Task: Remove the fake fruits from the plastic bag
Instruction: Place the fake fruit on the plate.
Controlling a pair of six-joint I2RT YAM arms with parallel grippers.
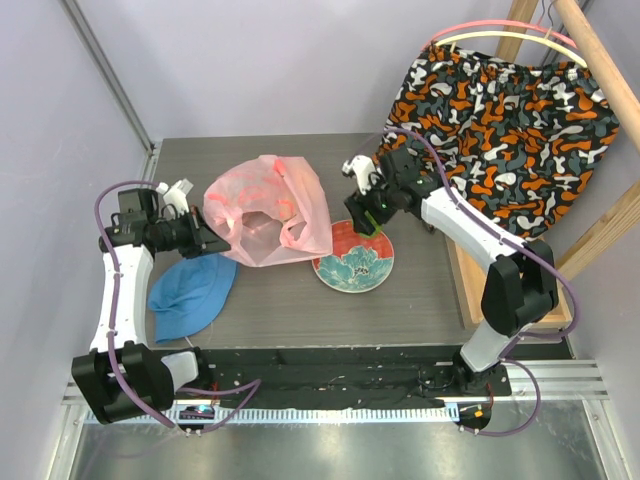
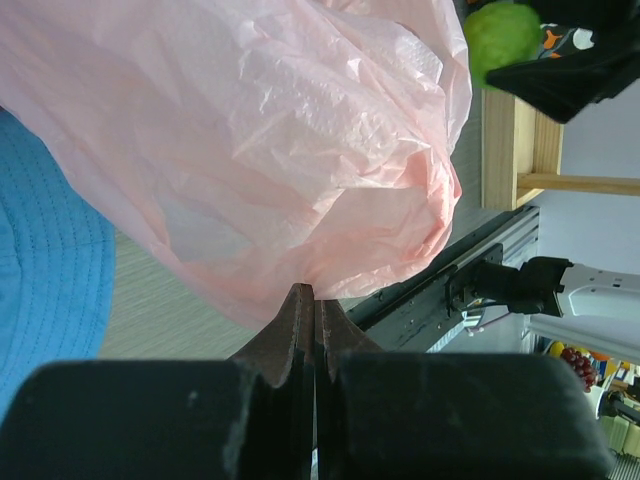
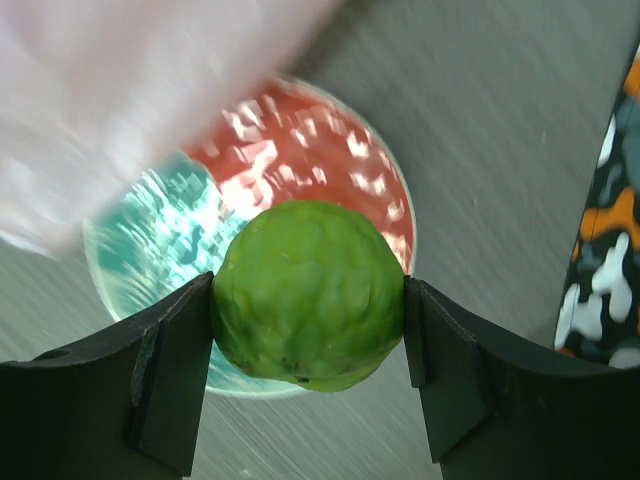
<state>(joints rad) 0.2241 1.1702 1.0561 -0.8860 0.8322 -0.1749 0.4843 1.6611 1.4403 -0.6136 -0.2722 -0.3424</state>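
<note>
From the top view, you can see the plastic bag (image 1: 265, 205) held up above the desk (image 1: 290, 150), left of centre. Your left jaws meet the bag's left edge, and the blue hat (image 1: 190, 290) lies flat just nearer the arm bases. The floral plate (image 1: 352, 272) sits just beside the bag's right corner. Your right jaws hang over the plate's far rim with the green apple (image 1: 366, 228) showing as a small green spot between them. A patterned cloth (image 1: 500, 110) hangs from the wooden frame on the right.

Through the left wrist camera, your left jaws are pressed together, tip to tip, pinching a fold of the bag (image 2: 280, 130). The pink film balloons out from the tips and fills most of the view. The hat (image 2: 45, 250) lies along the left edge, and the apple (image 2: 500, 40) shows beyond the bag at the top right.

Through the right wrist camera, your right jaws are clamped on the apple (image 3: 305, 290), one pad on each side of it. It is held in the air above the plate (image 3: 300, 150), clear of the bag (image 3: 120, 100), which blurs across the upper left. The cloth (image 3: 610, 230) edges in at the right.
</note>
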